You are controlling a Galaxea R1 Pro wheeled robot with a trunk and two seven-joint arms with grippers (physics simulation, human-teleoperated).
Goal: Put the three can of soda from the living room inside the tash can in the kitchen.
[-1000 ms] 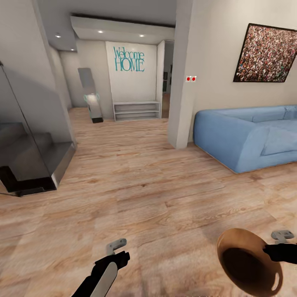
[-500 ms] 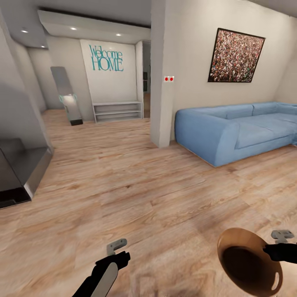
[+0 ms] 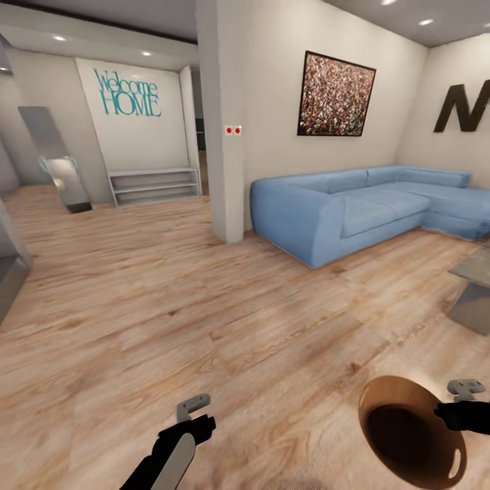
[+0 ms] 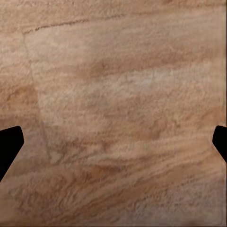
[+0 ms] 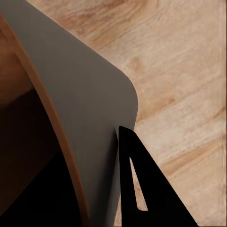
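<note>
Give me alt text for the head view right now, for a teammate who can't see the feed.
The right tool grips the rim of the tan trash can, its dark inside facing up, over a wood floor. The left tool hangs open and empty. Ahead are a blue sofa, a white pillar, a speckled wall picture and a "Welcome HOME" sign.

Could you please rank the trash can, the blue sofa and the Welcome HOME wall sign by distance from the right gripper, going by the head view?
1. trash can, held at the right gripper
2. blue sofa, ahead right
3. Welcome HOME sign, far left wall
</note>
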